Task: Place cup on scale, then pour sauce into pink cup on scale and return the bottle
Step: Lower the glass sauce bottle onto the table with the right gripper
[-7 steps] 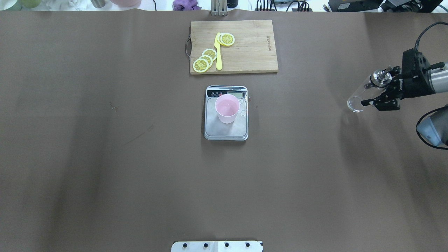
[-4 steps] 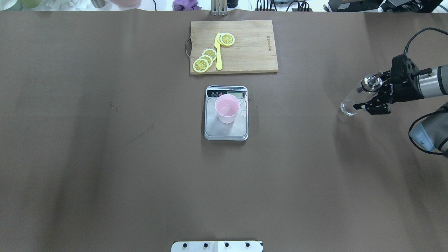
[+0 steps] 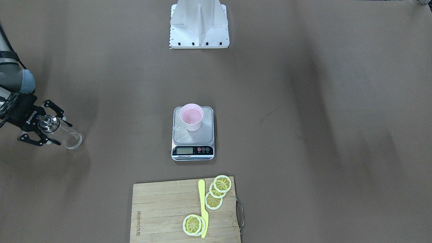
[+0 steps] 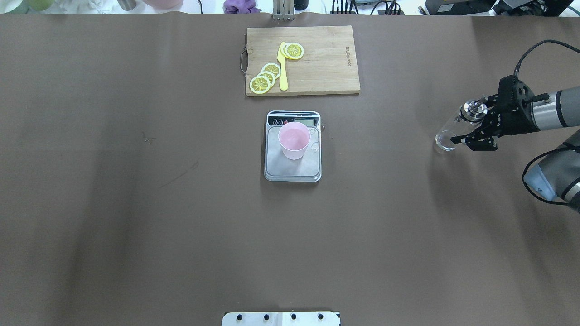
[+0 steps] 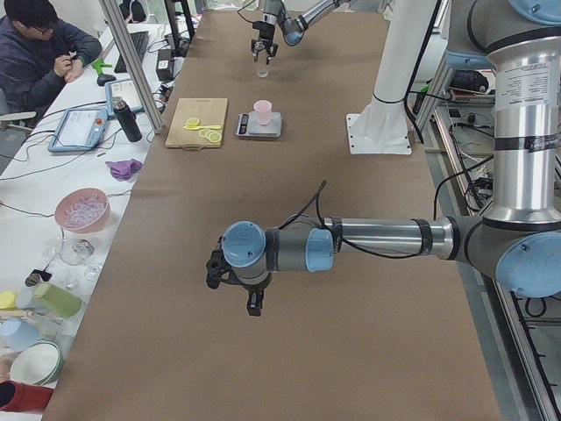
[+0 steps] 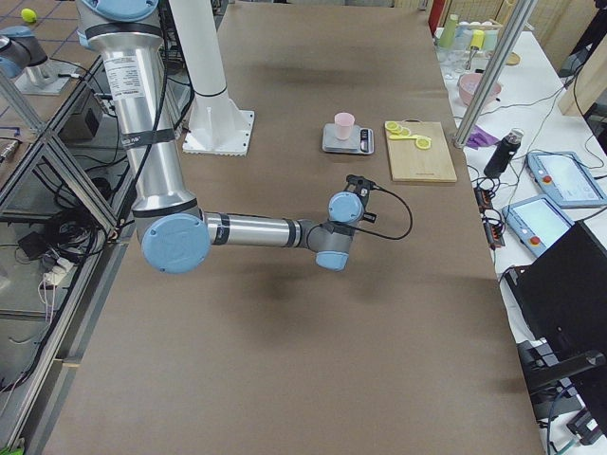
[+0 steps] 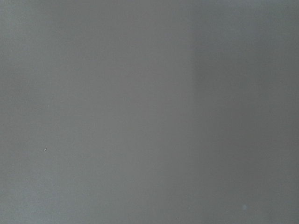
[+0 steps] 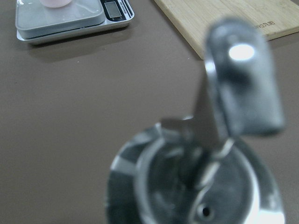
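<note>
Cup (image 4: 294, 139): pale pink plastic, tapered, round rim. It stands upright on the middle of the scale's platform, clear of the display strip. The scale is flat and rectangular with a brushed steel platform; clear droplets lie on the steel beside the cup.

Bottle (image 4: 447, 137): slim clear glass cylinder with a shiny metal pourer cap. It is at the table's right side, well apart from the scale, base low over the brown table (image 4: 136, 203); contact cannot be confirmed.

Right gripper (image 4: 460, 130): reaches in from the right edge, forearm roughly level, fingers clamped on the glass just below the cap.

Left gripper (image 5: 233, 285): well above bare table, pointing down; finger spacing cannot be told.

Bamboo cutting board (image 4: 326, 68) lies beyond the scale, carrying lemon slices (image 4: 267, 77) and a yellow knife (image 4: 283, 72).
</note>
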### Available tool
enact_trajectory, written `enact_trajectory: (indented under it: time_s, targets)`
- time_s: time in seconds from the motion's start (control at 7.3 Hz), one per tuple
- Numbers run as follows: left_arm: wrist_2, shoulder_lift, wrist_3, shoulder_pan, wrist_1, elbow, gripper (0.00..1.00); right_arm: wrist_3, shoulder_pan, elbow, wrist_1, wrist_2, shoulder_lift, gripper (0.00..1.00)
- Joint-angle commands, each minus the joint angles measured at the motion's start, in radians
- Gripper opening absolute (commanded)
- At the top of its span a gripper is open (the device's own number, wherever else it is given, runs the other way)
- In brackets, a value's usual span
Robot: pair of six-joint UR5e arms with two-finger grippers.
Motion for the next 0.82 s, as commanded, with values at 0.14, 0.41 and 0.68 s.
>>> enact_trajectory:
  time_s: [0.14, 0.41, 0.68]
  targets:
    - [-0.001, 0.001, 0.000, 0.000, 0.000, -0.001, 0.98, 0.000, -0.004, 0.005, 0.001, -0.002, 0.000, 0.23]
    - [-0.001, -0.001, 0.000, 0.000, 0.000, -0.002, 0.98, 0.003, -0.005, 0.006, 0.000, -0.001, 0.002, 0.80]
    - [-0.001, -0.001, 0.000, 0.000, 0.000, -0.005, 0.98, 0.014, -0.004, 0.006, -0.002, 0.000, 0.002, 1.00]
